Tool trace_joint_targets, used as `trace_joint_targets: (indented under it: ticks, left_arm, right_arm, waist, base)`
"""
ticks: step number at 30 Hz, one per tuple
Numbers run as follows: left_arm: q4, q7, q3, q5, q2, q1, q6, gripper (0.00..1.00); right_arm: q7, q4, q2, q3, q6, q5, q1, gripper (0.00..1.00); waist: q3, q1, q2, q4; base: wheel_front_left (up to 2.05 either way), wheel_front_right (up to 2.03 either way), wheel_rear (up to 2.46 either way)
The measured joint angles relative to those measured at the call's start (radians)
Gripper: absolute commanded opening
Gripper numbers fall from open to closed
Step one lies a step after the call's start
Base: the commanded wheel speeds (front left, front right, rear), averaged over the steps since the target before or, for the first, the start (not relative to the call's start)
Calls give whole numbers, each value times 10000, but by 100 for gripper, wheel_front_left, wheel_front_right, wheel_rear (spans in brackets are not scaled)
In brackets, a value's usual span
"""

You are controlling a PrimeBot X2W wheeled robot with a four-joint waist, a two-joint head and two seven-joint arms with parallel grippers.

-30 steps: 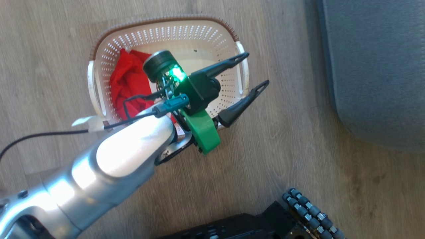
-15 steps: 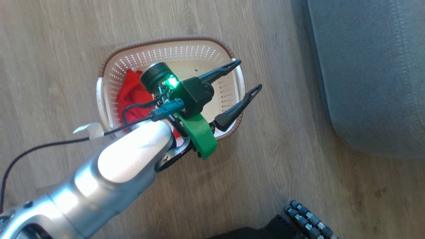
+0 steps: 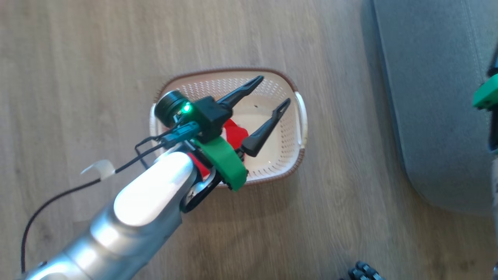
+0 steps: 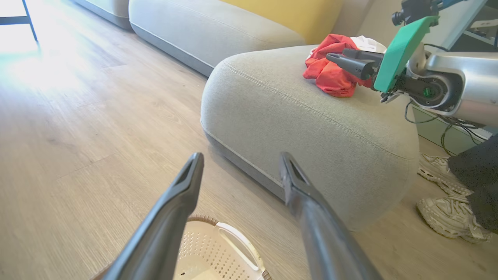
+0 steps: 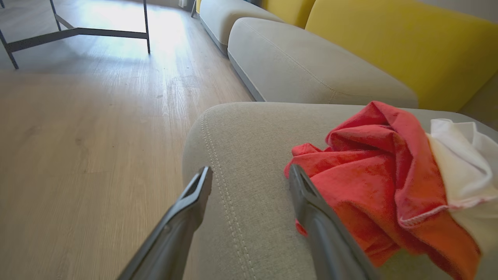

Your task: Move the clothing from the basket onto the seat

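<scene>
Two garments (image 5: 369,182), one basket (image 3: 290,136)

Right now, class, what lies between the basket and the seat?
Just bare wooden floor between basket and seat, as the head view shows.

**A:** What is the floor like?
**B:** Pale wood-look planks (image 5: 78,136), stretching ahead of the right gripper (image 5: 249,171) and off to its left.
**A:** Any light?
**B:** A bright patch of daylight (image 5: 116,15) lies on the planks far ahead, under a dark metal frame (image 5: 39,39) with thin legs and a crossbar.
**A:** Other furniture?
**B:** Ahead and to the right there is a long grey couch cushion (image 5: 303,66), with a yellow backrest (image 5: 389,46) behind it.
</scene>
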Motion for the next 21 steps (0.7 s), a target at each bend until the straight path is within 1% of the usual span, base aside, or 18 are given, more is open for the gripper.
trace_joint_targets:
  ticks: [6, 12, 18, 21]
  left_arm:
    - [199, 0, 995, 198, -146, 876, 0, 100]
    - [506, 0, 2261, 570, -222, 1924, 0, 100]
    - [665, 0, 3386, 909, -387, 2796, 0, 100]
    - [698, 0, 4159, 1147, -476, 3205, 0, 100]
  right_arm:
    - [0, -585, 82, 965, 0, 453, 444, 100]
    - [-2, -1001, 188, 1833, 0, 938, 705, 100]
    - [-2, -1198, 242, 2431, 0, 1248, 1268, 100]
    - [-2, -1315, 360, 2612, 0, 1342, 1626, 100]
  waist:
    - [-679, 0, 0, 491]
    - [-1422, 0, 0, 885]
    - [-2163, 0, 0, 1187]
    - [-2518, -1, 0, 1297]
  base:
    - [0, 0, 0]
    - [0, 0, 0]
    - [0, 0, 0]
    - [0, 0, 0]
